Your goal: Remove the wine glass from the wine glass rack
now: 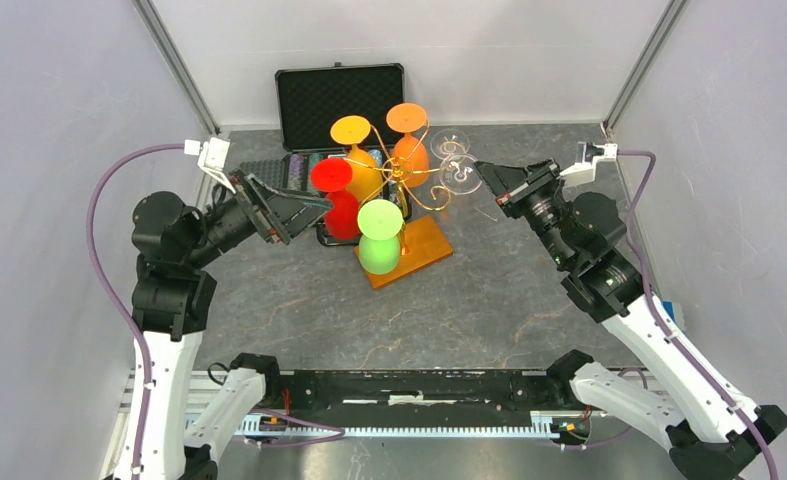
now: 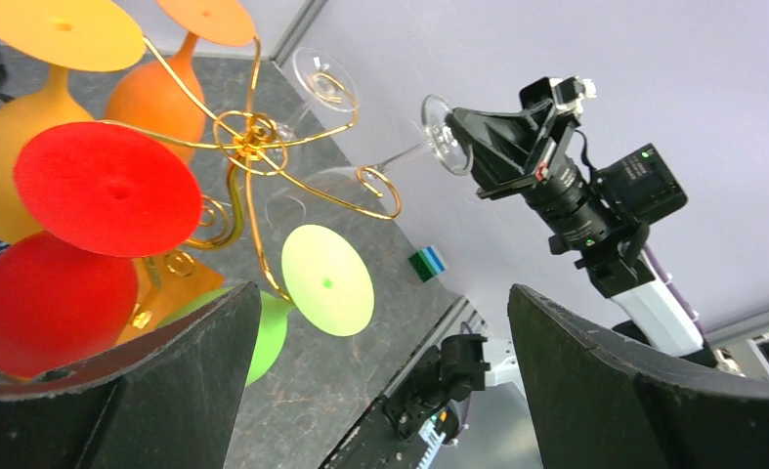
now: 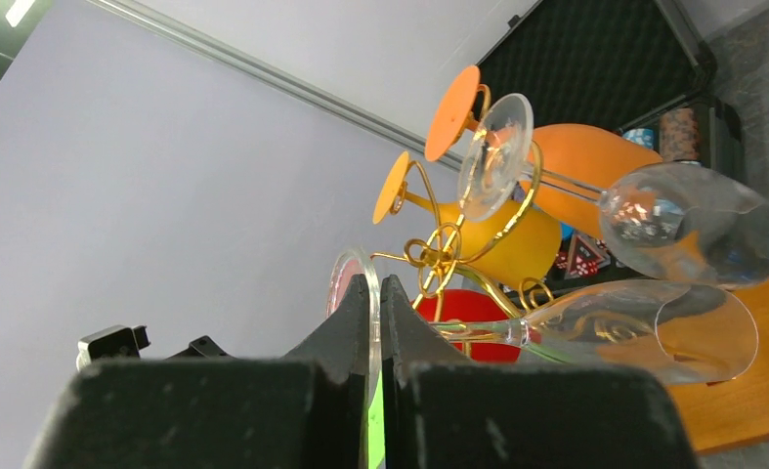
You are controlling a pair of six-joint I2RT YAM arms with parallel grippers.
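Black right gripper [image 3: 375,311] fingers are shut flat on the thin round foot of a clear wine glass [image 3: 688,337], rim of the foot pinched between the pads. The glass hangs upside down, close to vertical, stem running down from the foot, bowl over the grey table top. The stem passes right by a gold spiral arm end; cannot tell if it sits in the hook or just outside it. In the top view this glass is at 3 o'clock of the rack post and the right gripper at 3 o'clock beyond it.

A second clear glass [image 3: 693,220] hangs just beside the held one, at about 1 o'clock of the post.

The left gripper [image 2: 380,291] is wide open and holds nothing. It sits at 9 o'clock of the rack, fingers pointed at it, close to the red glass [image 1: 333,178] but not touching.

Other glasses on the rack: green glass [image 1: 379,250] at 6 o'clock, yellow glass [image 1: 350,130] at 11 o'clock, orange glass [image 1: 406,118] at 12 o'clock. The rack stands mid-table [image 1: 299,310]. A black case [image 1: 339,95], lid up, is behind it at 11 o'clock.
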